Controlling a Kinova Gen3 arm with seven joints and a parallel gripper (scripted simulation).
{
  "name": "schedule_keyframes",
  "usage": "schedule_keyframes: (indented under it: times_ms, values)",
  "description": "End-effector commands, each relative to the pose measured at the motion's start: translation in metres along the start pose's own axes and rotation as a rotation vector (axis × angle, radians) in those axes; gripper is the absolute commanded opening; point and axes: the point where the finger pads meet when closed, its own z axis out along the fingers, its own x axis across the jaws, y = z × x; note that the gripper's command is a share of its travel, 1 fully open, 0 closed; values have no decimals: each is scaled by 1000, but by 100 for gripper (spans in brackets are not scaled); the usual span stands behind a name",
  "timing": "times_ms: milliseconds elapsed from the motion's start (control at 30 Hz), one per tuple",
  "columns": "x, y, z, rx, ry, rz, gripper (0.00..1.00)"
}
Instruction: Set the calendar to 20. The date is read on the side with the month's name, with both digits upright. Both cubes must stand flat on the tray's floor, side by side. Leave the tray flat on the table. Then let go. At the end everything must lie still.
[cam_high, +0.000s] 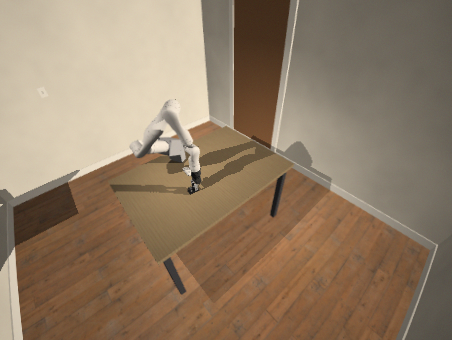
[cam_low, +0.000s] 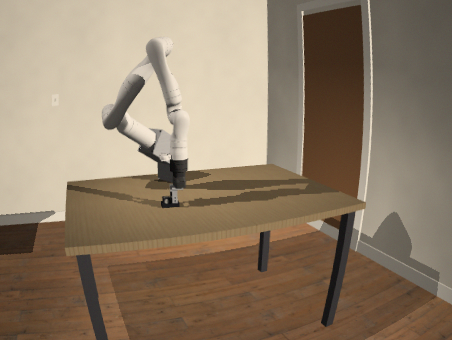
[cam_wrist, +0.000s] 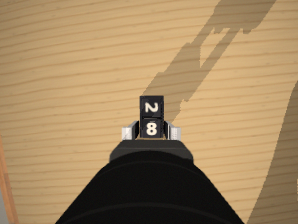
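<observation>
In the wrist view two black cubes stand touching in a row on the wooden table. The far cube (cam_wrist: 151, 106) shows a white 2 on top, lying sideways. The near cube (cam_wrist: 151, 129) shows a white 8 on top. My gripper (cam_wrist: 151, 126) points straight down, open, with one silver fingertip on each side of the 8 cube and small gaps between. In the top and exterior views the cubes are a small dark block (cam_high: 193, 189) (cam_low: 170, 201) under the gripper (cam_low: 174, 192). I cannot make out the tray or the month's name.
The wooden table (cam_high: 200, 185) has its edges far from the cubes on all sides. The arm's base (cam_low: 161, 152) stands at the table's back edge. The arm's shadow crosses the table top.
</observation>
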Motion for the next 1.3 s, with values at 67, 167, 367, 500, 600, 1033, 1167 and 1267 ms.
schedule_keyframes:
  times_ms: [67,167,367,500,600,1033,1167,1267]
  values:
    - [0,0,0,1,0,-1,87]
    - [0,0,0,1,0,-1,87]
    - [0,0,0,1,0,-1,87]
    - [0,0,0,1,0,-1,87]
    - [0,0,0,1,0,-1,87]
    - [0,0,0,1,0,-1,87]
    - [0,0,0,1,0,-1,57]
    - [0,0,0,1,0,-1,57]
